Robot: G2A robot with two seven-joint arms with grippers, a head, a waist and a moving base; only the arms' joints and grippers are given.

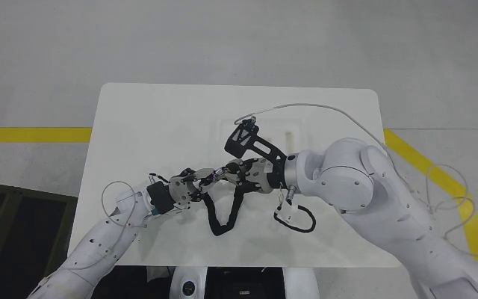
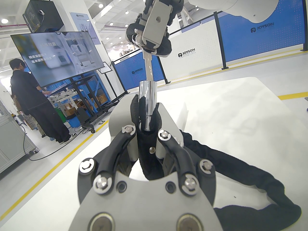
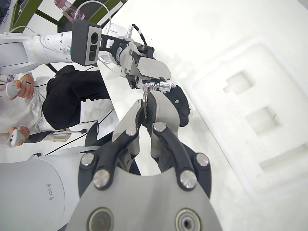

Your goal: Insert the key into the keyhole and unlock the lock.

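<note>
- My left gripper [image 1: 196,182] is above the front left part of the worktop [image 1: 149,119]. Its fingers are pressed together on the lock [image 2: 147,102], a chrome cylinder whose free end points to my other gripper.
- The black sleeved cable [image 1: 222,217] of the lock goes down from between the grippers. It hangs in a loop above the worktop, toward the front edge.
- The key [image 2: 148,66] is between the two grippers, in one line with the lock. Its tip is at the keyhole [image 2: 149,81] in the end of the cylinder, and most of the blade is outside. I cannot tell how deep the tip sits.
- My right gripper [image 1: 226,173] is just beside the left one and pinches the head of the key. A metal ring [image 3: 145,102] hangs at this head, between the fingers.
- Behind the right gripper a white foam tray [image 3: 276,78] with rectangular hollows lies flat on the worktop.
</note>
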